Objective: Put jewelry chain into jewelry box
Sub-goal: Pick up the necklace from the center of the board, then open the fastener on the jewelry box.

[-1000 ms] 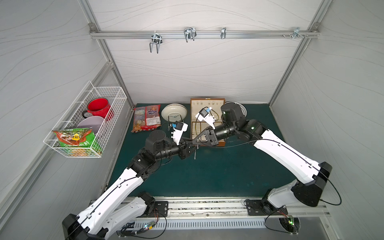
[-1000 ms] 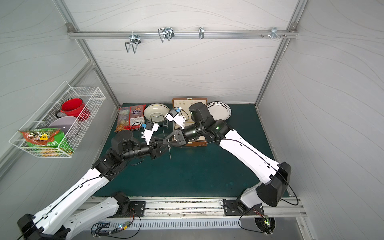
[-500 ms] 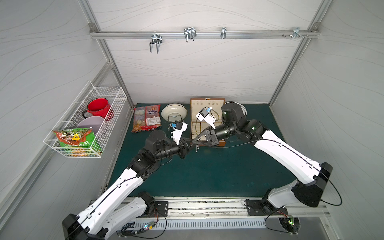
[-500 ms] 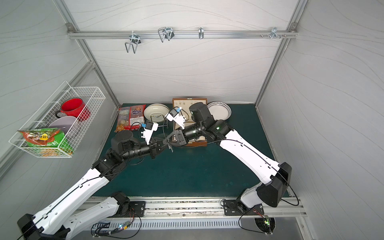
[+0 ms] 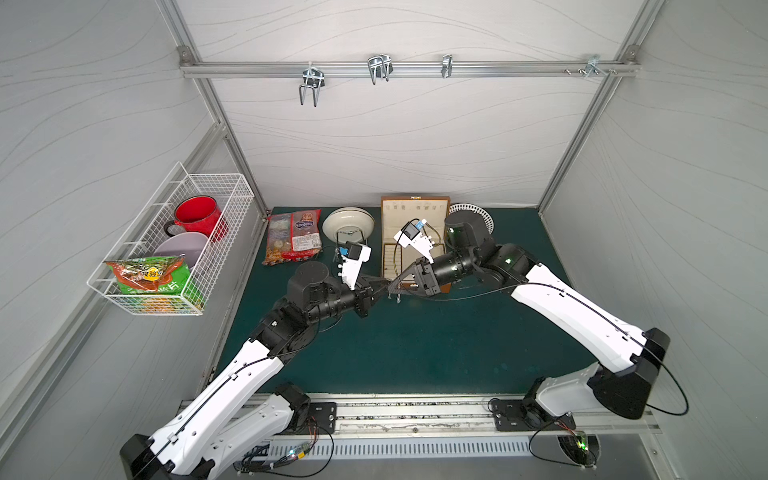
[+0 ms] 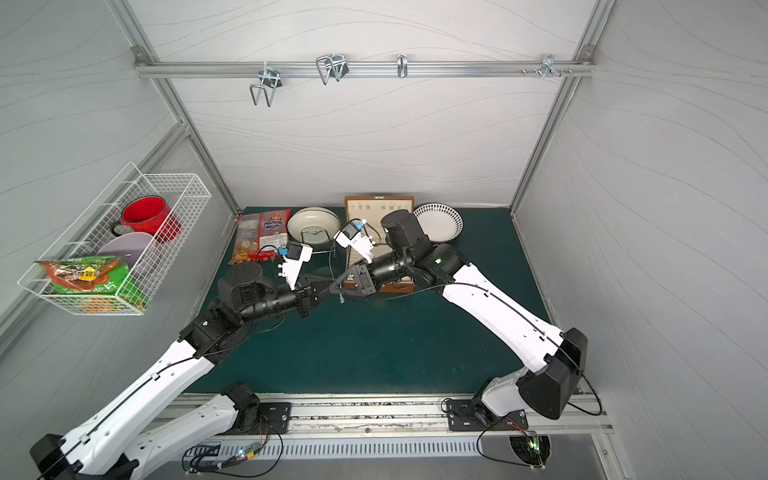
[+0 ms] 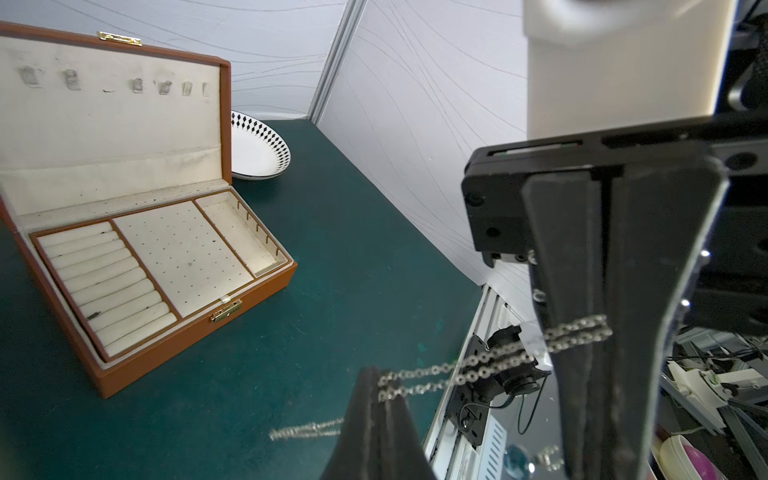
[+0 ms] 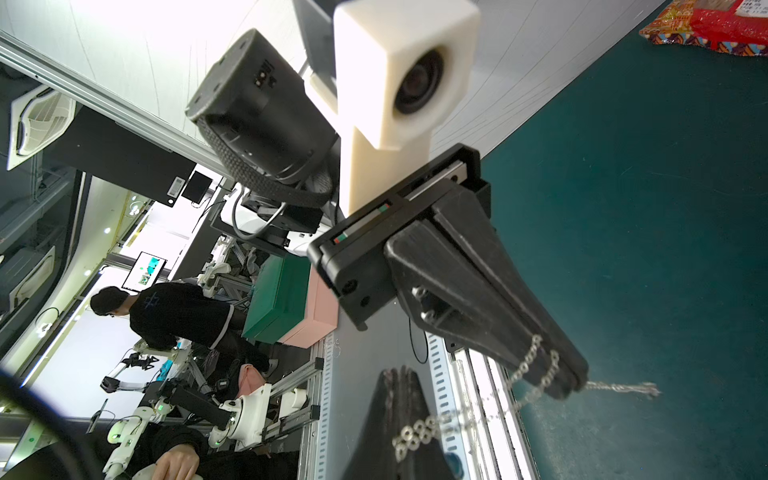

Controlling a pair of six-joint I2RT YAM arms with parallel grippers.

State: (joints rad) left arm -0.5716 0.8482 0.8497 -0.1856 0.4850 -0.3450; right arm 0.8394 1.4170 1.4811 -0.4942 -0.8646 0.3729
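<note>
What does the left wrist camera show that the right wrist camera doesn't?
Only the left wrist view shows the open jewelry box, lid up, with no chain in its compartments, and the patterned plate beside it. Only the right wrist view shows the left arm's wrist camera, a corner of the snack packet and a person outside the cell. Both show the jewelry chain stretched between the shut left gripper and shut right gripper, above the green mat.

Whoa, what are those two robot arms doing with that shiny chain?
They are holding a silver jewelry chain between them. The left gripper and the right gripper each have their jaws shut on it, so it stretches from one to the other above the green mat. The brown jewelry box sits open on the mat nearby. The chain is not in the box yet.
</note>
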